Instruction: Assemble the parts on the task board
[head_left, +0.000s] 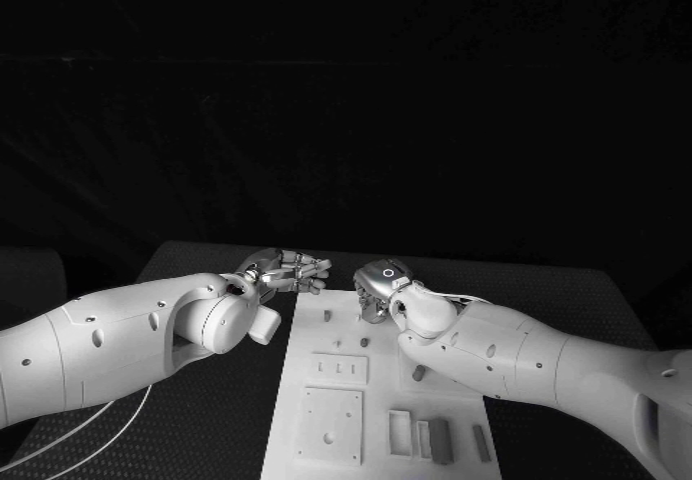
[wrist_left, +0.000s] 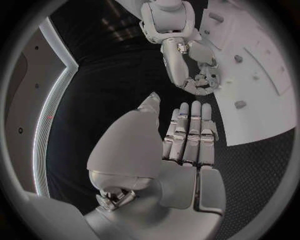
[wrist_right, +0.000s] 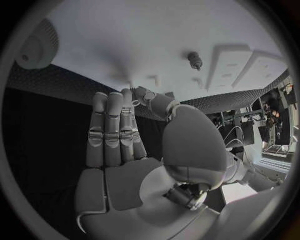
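The left hand (wrist_left: 181, 150) fills the lower middle, fingers (wrist_left: 195, 125) straight and together (nothing held); the right hand (wrist_left: 199, 80) hangs over the task board (wrist_left: 262, 115) upper right.

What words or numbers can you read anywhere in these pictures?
None can be read.
Board: raised blocks and slots, no print.
Left hand and right hand: bare, no label.
Right hand's back in the head view: a small ring mark, not a letter to read.
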